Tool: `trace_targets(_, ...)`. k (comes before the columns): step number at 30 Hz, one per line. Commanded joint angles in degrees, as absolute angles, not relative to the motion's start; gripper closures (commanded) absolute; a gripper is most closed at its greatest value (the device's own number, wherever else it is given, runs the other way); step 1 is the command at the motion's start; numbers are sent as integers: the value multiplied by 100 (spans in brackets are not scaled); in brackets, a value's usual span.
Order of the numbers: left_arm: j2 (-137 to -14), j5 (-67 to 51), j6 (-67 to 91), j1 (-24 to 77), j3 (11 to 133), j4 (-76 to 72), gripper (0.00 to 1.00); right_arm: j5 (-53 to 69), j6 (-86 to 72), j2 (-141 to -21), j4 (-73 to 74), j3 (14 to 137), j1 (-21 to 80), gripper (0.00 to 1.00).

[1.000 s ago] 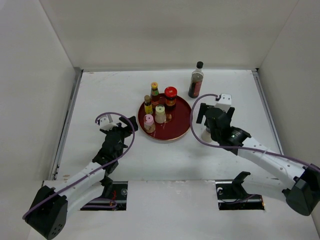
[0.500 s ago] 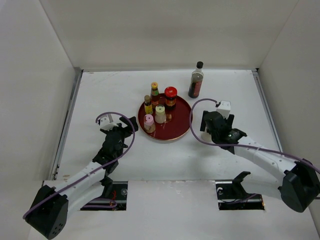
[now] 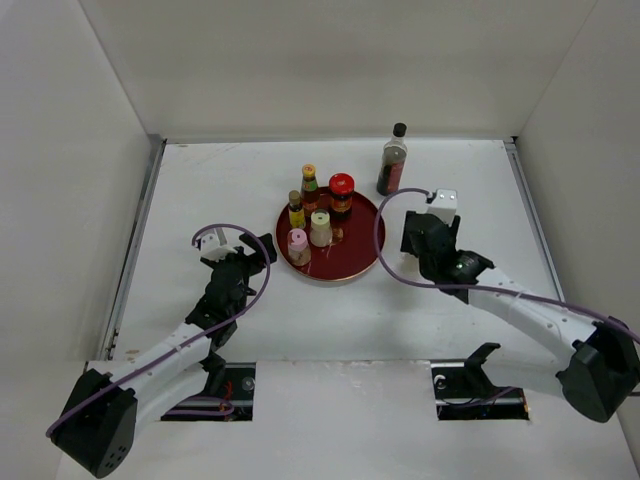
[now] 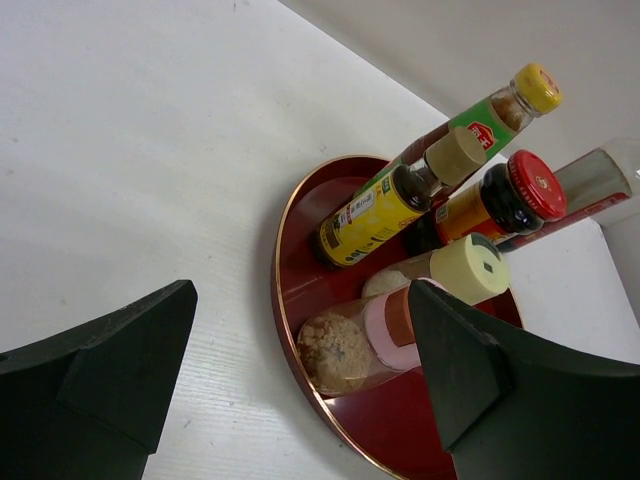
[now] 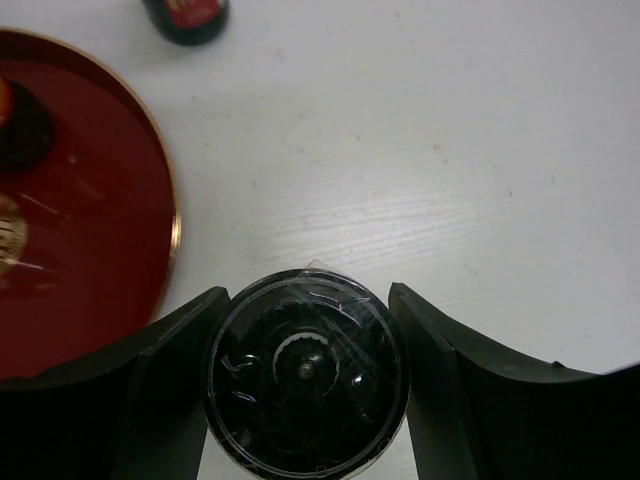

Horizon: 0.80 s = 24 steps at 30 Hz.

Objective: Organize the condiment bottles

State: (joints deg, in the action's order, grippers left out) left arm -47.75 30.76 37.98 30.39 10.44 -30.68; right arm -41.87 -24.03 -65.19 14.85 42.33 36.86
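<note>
Right fingers (image 5: 307, 297) have closed onto a dark-lidded jar (image 5: 307, 375) on the table (image 3: 220, 180) beside the red tray (image 3: 357, 248); left fingers (image 4: 300, 300) gape empty. Five bottles (image 3: 320, 228) stand on the tray; the tall dark bottle (image 3: 391, 165) waits outside

Five small bottles (image 3: 320, 228) are set on the round tray (image 3: 358, 252). Behind it, rightwards, a tall bottle (image 3: 392, 166) is placed. Right of the tray, a jar (image 5: 305, 375) is flanked by the right gripper (image 5: 307, 300).
</note>
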Motion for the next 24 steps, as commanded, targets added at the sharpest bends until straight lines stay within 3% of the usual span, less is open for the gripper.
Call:
trace_targets(1, -4737, 3041, 3858, 2984, 1011, -3305, 13, -4413, -2066, -6468, 555, 4982, 3941, 37)
trace_targets(6, -4676, 3032, 3858, 2975, 1011, -3261, 13, -3728, -1969, -7442, -359, 5597, 4240, 37)
trace_targets(17, -4746, 3050, 3858, 2957, 1011, -3278, 13, -3411, -1582, -9579, -1555, 6679, 4408, 34)
trace_targets(22, -4720, 3041, 3858, 2975, 1011, -3287, 13, -3357, -1652, -9949, -1512, 6812, 4416, 29)
trace_targets(24, -4755, 3032, 3858, 2957, 1011, -3287, 13, -3366, -1679, -9975, -1442, 6785, 4434, 22)
